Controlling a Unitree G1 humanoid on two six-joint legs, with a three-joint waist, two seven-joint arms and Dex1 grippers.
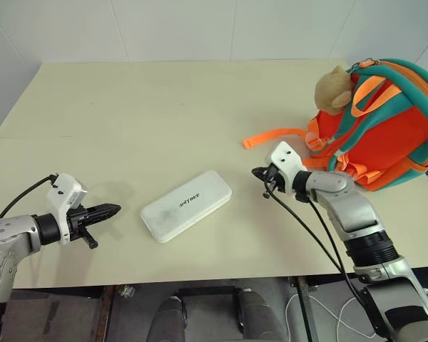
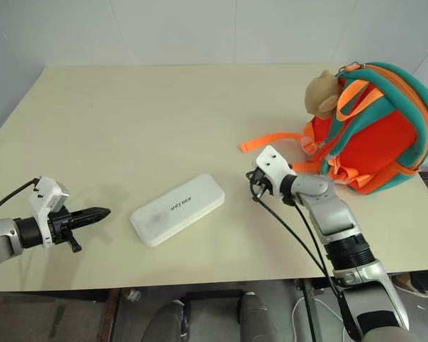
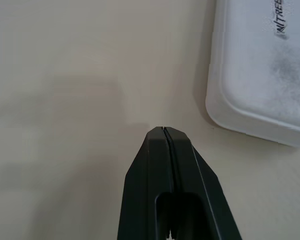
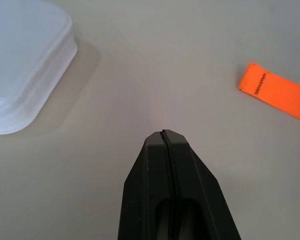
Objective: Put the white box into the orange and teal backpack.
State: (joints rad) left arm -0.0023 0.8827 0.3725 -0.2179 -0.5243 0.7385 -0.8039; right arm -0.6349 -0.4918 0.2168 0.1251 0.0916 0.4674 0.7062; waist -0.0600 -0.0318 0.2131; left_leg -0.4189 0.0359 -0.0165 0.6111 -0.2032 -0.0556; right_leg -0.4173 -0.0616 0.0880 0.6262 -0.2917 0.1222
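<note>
White box: the white box (image 1: 186,205) lies flat on the cream table (image 1: 143,121), well apart from the orange and teal backpack (image 1: 385,125) and on the side its loose straps point to. Its long axis is skewed, with the near end toward the left gripper.
Backpack: it sits at the table's right edge with a tan plush monkey (image 1: 333,87) at its top. Two loose orange webbing straps trail over the table toward the box. I cannot tell whether the opening is unzipped.
Left gripper: the left gripper (image 1: 111,209) has its two black fingers pressed together with nothing between them. It hovers just beside the box's near end, not touching.
Right gripper: the right gripper (image 1: 260,172) is likewise pressed together on nothing. It sits between the box's far end and the longer strap, clear of both.
How the box should handle: it looks like a stiff, smooth hard case, probably light and likely slippery. It is thin enough that its rounded edges offer little to hook.
Where to take hold: judging by the layout, across the narrow width near the middle, or one gripper at each short end.
Count: one box, one backpack, one plush toy, two loose strap ends, two grippers.
</note>
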